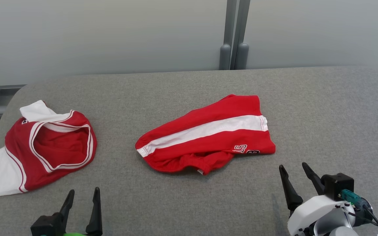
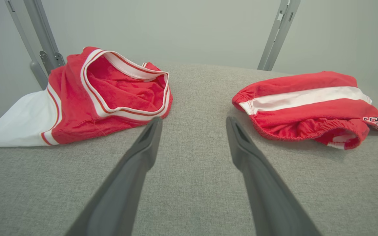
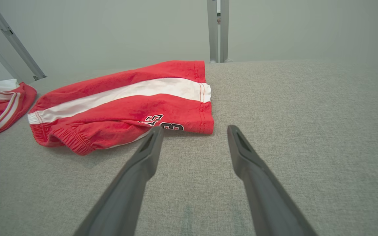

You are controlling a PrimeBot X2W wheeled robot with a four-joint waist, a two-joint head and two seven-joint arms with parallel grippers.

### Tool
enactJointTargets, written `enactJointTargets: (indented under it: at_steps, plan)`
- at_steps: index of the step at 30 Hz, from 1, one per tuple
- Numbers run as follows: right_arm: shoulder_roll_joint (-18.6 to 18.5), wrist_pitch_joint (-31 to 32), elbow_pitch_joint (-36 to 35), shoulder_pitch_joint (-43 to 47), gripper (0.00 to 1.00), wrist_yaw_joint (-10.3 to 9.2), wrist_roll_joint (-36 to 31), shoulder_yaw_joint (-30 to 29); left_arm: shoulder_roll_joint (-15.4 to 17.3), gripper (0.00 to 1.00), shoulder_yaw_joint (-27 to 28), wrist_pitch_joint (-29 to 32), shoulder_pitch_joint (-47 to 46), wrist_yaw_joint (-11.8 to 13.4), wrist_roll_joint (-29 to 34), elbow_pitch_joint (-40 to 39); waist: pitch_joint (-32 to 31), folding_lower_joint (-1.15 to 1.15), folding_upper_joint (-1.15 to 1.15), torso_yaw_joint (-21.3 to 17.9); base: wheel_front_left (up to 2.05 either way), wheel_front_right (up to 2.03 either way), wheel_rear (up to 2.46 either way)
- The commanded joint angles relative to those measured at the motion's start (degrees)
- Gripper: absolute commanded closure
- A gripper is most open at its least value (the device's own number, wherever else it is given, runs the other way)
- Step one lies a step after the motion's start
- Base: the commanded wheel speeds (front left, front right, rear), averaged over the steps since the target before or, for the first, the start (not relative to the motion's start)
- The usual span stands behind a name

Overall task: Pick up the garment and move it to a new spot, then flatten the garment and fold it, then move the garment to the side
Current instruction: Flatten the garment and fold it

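The red shorts, with a white side stripe, are lying crumpled just right of the middle of the head view on the grey fabric-covered table. They are well apart from a red-and-white jersey that is sitting at the left edge. Either could be the garment meant, but the shorts, lying between the two arms, are looking the likelier.

The left gripper is hovering at the lower left with its fingers spread wide and nothing between them. The right gripper is standing spread and empty too at the lower right, just below the shorts' printed corner and not touching it.

The shorts are looking light, soft and limp, so they will probably be sagging and bunching from any single pinch. The cloth may be clinging to the textured table cover rather than sliding.

The gathered waistband, bulging along the lower edge, is offering the thickest, firmest fold to grip. The stitched leg hem at the right is the other fair hold. A pinch in flat cloth is risking only one layer.
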Motion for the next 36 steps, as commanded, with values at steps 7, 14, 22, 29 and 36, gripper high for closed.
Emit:
enactJointTargets:
  at_steps: [7,14,22,29,36]
  plan:
    - [-0.15,0.80,0.11,0.01,0.00,-0.02,0.14,0.17,-0.34,0.00,-0.45,0.80,-0.22,0.41,-1.00,-0.96,0.10,0.00,0.00,0.03,0.00,0.00,0.00]
    - [-0.15,6.88,-0.56,-4.36,0.00,-0.02,1.39,0.30,0.02,0.00,-2.20,5.68,-4.60,-2.35,-2.56,-0.28,1.47,0.00,0.00,-0.02,0.00,0.00,0.00]
    - [-2.08,24.73,0.16,-17.38,0.00,-0.01,-0.05,-3.87,-3.01,0.00,-3.91,22.85,-15.93,-2.68,-9.27,3.27,6.85,0.00,0.00,0.63,0.00,0.00,0.00]
    - [-3.82,32.76,4.40,-27.30,0.00,-0.01,0.81,-4.07,-5.48,0.00,-5.20,30.41,-23.98,-0.35,-10.23,5.50,12.07,0.00,0.00,1.07,0.00,0.00,0.00]
    - [-6.89,35.83,10.61,-34.49,0.00,-0.01,2.70,-0.41,-6.86,0.00,-6.60,35.35,-28.94,1.63,-10.10,6.44,16.80,0.00,0.00,1.59,0.00,0.00,0.00]
